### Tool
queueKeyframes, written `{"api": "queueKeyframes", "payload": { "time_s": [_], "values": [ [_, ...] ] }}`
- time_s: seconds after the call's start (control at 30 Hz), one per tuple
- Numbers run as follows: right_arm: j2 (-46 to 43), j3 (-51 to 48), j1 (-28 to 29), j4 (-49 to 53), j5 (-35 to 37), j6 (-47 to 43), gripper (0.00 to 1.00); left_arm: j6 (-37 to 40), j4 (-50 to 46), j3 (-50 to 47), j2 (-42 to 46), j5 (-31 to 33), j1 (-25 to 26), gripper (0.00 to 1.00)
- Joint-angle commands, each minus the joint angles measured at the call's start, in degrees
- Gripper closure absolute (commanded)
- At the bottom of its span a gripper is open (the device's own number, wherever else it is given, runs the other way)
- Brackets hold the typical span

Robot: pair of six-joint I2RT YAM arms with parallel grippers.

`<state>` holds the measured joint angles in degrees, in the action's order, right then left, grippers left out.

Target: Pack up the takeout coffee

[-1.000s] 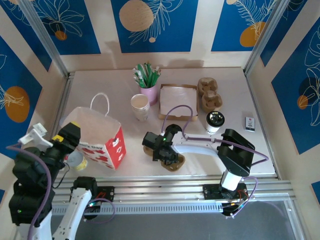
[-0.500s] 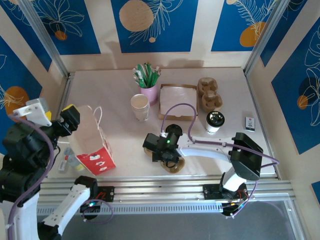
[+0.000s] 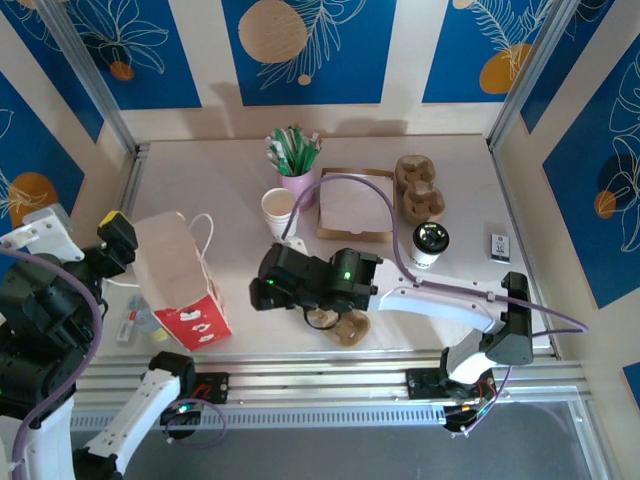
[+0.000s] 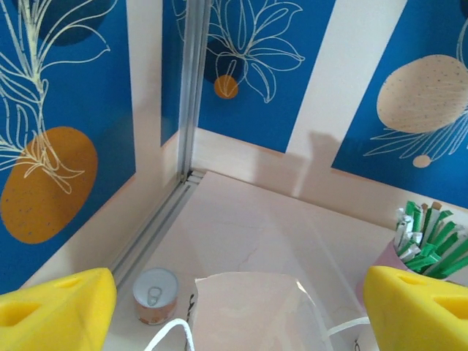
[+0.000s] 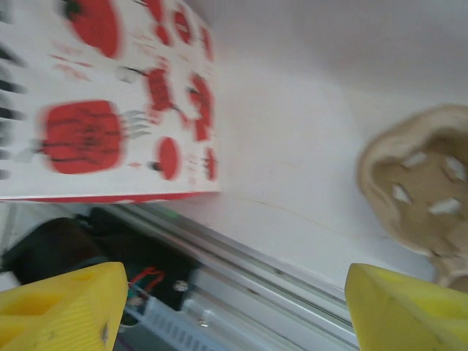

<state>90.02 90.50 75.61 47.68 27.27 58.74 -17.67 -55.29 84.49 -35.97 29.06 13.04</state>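
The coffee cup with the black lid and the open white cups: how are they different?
The coffee cup wears a black lid; the open white cups have none, so their inside shows. The coffee cup stands on the right, near the brown carriers; the open white cups stand further left, beside the pink pot. Both are white and upright.
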Motion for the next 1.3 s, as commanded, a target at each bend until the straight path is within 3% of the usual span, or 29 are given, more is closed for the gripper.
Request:
{"api": "queueKeyframes", "payload": {
  "time_s": [0.0,0.3,0.47,0.67,0.9,1.27],
  "values": [
    [6.6,9.4,1.1,2.8,0.4,-4.5,0.22,-0.8,2.0,-2.5,2.4,2.3,0.4,0.13],
    [20.1,29.4,2.6,9.0,-1.7,-9.4,0.25,-1.9,2.0,-4.2,3.5,0.4,0.4,0.13],
    [26.7,38.4,2.5,13.3,-2.4,-12.5,0.34,-1.9,1.7,-4.1,3.5,0.0,0.4,0.13],
    [33.6,47.7,1.7,21.0,-2.6,-15.4,0.56,-1.8,1.9,-3.6,3.4,0.1,0.4,0.13],
    [35.6,52.2,-0.6,26.3,-3.2,-20.0,0.76,-1.5,2.0,-3.0,3.1,0.0,0.4,0.13],
    [35.7,56.7,-5.0,33.2,-3.9,-35.4,0.93,-1.2,1.5,-2.1,2.2,-1.4,0.4,0.13]
  ]
}}
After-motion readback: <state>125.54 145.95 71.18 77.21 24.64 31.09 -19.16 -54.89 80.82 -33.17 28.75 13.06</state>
